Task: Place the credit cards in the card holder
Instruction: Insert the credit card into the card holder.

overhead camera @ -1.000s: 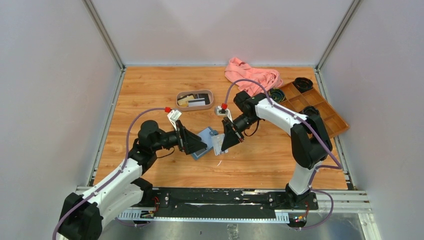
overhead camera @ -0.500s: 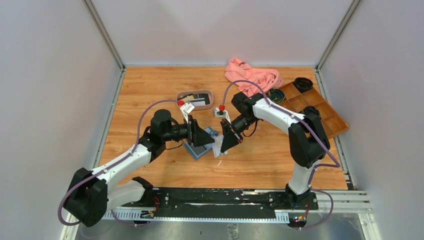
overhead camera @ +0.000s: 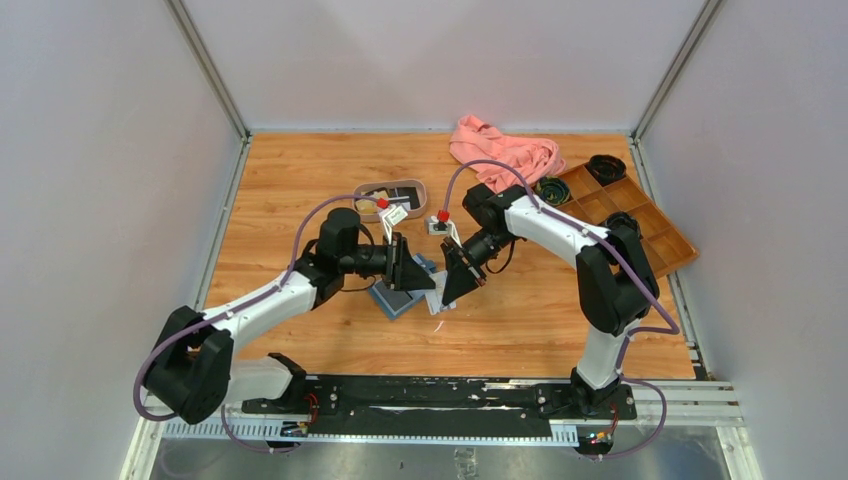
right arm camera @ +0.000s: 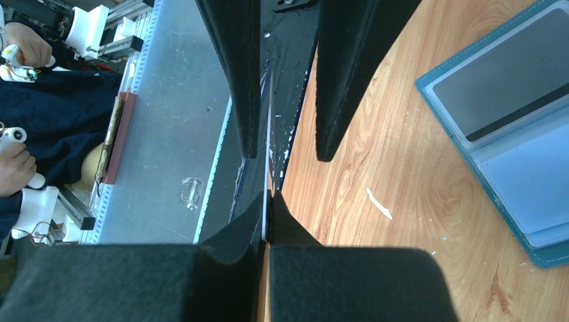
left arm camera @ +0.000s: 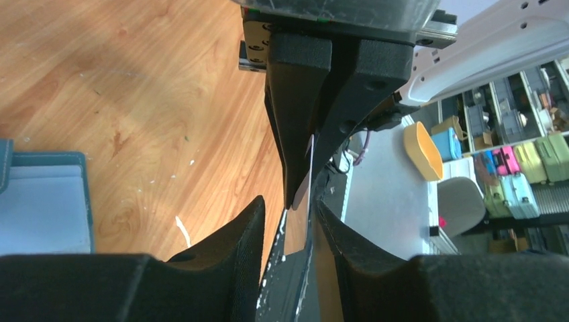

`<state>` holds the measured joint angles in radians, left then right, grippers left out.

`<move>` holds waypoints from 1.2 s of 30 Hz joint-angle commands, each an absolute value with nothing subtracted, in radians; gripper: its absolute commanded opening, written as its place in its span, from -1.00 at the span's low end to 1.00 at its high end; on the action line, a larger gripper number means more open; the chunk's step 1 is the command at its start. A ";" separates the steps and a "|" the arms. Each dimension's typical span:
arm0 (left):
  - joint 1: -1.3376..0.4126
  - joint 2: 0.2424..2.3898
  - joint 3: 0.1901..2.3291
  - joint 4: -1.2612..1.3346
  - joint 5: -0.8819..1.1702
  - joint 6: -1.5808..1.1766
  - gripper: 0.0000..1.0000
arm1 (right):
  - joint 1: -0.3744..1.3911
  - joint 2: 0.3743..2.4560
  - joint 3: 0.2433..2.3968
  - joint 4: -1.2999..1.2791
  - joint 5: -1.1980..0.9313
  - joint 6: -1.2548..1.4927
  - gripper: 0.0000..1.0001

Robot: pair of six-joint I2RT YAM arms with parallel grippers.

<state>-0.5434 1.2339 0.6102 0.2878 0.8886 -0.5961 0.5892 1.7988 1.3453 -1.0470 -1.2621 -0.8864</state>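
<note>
Card [right arm camera: 268, 161] pinched in right fingers [right arm camera: 221, 268]; left fingers [left arm camera: 228, 255] straddle its edge.

One card holder [overhead camera: 393, 302], two trays [overhead camera: 360, 190], one cloth [overhead camera: 503, 150]

The tabletop [overhead camera: 270, 180] lies bare along its left and near edges. The card holder [overhead camera: 390, 299] blocks the middle; cloth [overhead camera: 505, 150] and box [overhead camera: 650, 228] fill the far-right corner.

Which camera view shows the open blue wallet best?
The right wrist view: the wallet lies open and large, its teal rim and inside pockets plain to see. The left wrist view catches just one corner of it at the left edge. The top view shows it small, partly covered by the left gripper.
</note>
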 commanded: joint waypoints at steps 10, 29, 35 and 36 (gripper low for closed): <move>-0.575 1.316 0.887 -0.372 0.861 -0.167 -0.35 | 0.616 1.828 1.382 -1.103 -1.246 -0.930 -1.00; -0.578 1.331 0.880 -0.260 0.935 -0.230 -0.39 | 0.620 1.839 1.386 -1.108 -1.244 -0.931 -1.00; -0.579 1.329 0.859 -0.231 0.953 -0.245 -1.00 | 0.620 1.838 1.388 -1.108 -1.243 -0.930 -0.93; -0.578 1.324 0.849 -0.214 0.951 -0.260 -1.00 | 0.620 1.838 1.388 -1.106 -1.241 -0.930 -0.77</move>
<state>-0.5728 1.3262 0.8764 -0.2619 0.9283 -0.2264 0.6025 1.8294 1.3651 -1.0752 -1.2469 -0.9100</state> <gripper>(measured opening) 0.012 0.027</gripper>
